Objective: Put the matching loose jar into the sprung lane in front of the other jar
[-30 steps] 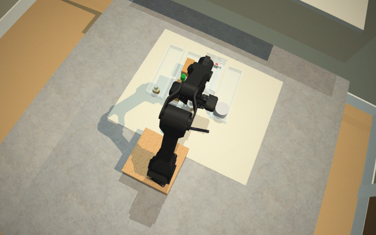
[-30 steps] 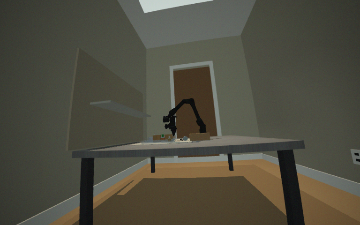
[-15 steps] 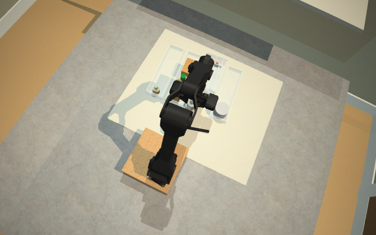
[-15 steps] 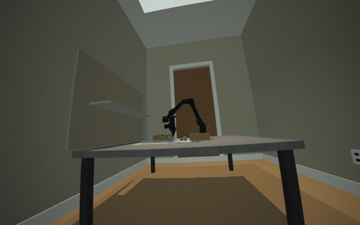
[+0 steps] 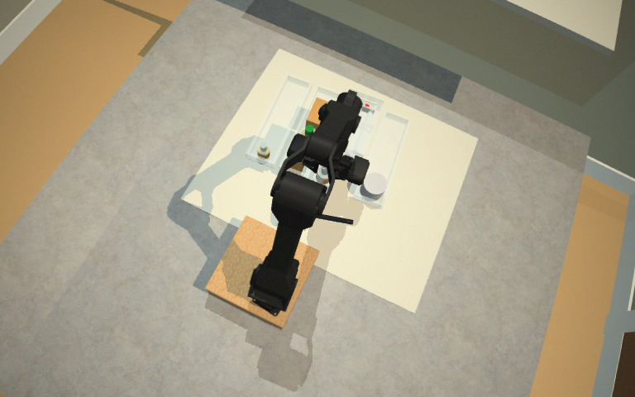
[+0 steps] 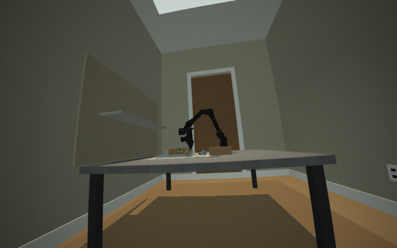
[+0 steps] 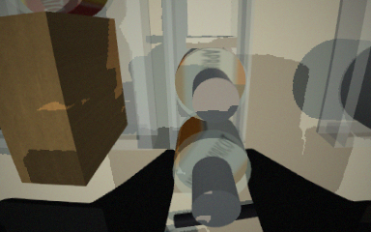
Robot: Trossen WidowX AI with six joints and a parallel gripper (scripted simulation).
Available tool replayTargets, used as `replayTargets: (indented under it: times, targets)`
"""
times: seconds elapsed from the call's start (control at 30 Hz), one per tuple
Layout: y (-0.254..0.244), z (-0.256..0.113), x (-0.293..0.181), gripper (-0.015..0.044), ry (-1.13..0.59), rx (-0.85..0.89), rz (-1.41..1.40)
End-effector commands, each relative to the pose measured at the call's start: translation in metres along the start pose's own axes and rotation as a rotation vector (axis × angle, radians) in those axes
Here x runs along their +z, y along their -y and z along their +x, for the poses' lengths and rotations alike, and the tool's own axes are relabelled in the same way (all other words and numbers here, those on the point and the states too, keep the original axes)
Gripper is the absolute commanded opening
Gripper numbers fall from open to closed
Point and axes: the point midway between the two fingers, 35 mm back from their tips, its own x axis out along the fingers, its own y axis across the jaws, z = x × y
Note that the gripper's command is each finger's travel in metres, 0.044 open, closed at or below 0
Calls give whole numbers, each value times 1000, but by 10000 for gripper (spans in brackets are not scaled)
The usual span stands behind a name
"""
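My gripper (image 7: 210, 157) (image 6: 191, 148) is shut on an upright jar with a grey cap (image 7: 215, 213), a pale label and amber contents. A similar jar (image 7: 184, 83) with a grey cap stands directly behind it, between the clear walls of the sprung lane (image 7: 245, 29). No gap shows between the two jars. The held jar is at the lane's front end; its base and the low front stop are hidden, so its height above the floor cannot be told. A red mark (image 5: 367, 105) shows at the lane's back; the pusher plate is not clearly visible.
A wooden block (image 7: 29, 97) (image 5: 317, 110) stands left of the lane, with a green-capped item (image 5: 309, 129) near it. The left tray holds another grey-capped jar (image 5: 263, 151). A wide pale cylinder (image 5: 374, 184) stands in the right tray. A black rod (image 5: 334, 218) (image 7: 184, 220) lies in front.
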Motion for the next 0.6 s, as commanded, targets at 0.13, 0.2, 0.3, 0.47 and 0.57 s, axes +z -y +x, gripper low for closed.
replayTargets:
  times: [0.13,0.2,0.3,0.47,0.57]
  targets:
    - [0,-5,12,0,30,-3,-3]
    - [0,-5,12,0,30,-3,-3]
    - [0,-5,13,0,30,-3,-3]
    - [0,-6,15,0,30,-3,-3]
    - [0,-7,16,0,30,-3,-3]
